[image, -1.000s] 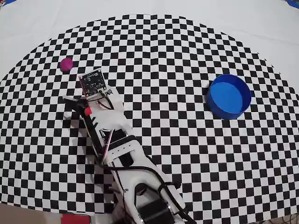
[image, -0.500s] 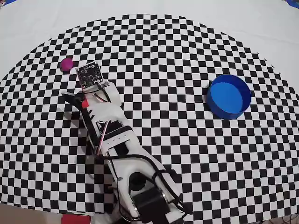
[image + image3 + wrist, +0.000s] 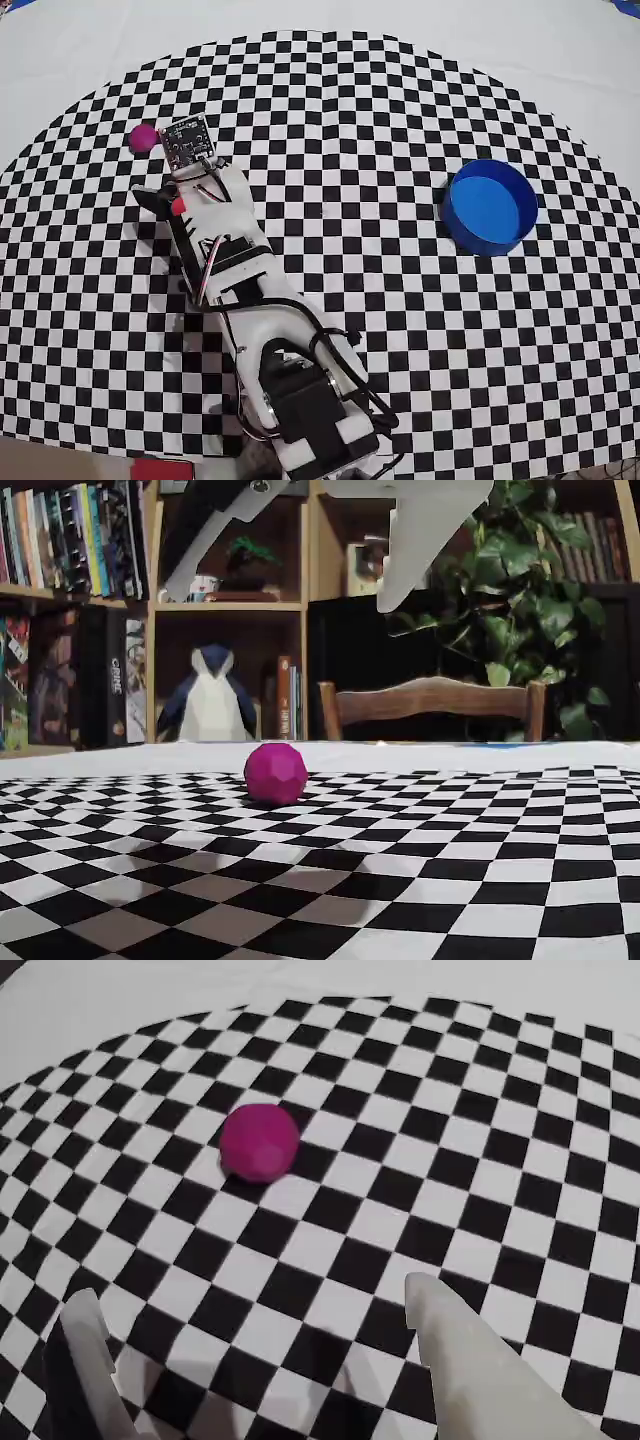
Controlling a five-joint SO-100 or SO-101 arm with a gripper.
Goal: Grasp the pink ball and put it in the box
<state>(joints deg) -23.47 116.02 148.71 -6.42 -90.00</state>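
The pink ball rests on the checkered mat at the upper left of the overhead view, just left of the wrist's circuit board, which hides the fingertips there. In the wrist view the ball lies ahead of my gripper, which is open with only mat between the fingers. The fixed view has the open gripper hanging above the ball, apart from it. The blue box stands empty far to the right.
The white arm stretches from the bottom edge of the overhead view up to the left. White cloth surrounds the mat. Behind the table stand a chair, bookshelves, a plant and a penguin toy.
The arm has reached farther up and left toward the pink ball, and the wrist board now sits right beside it. Ball and box have not moved.
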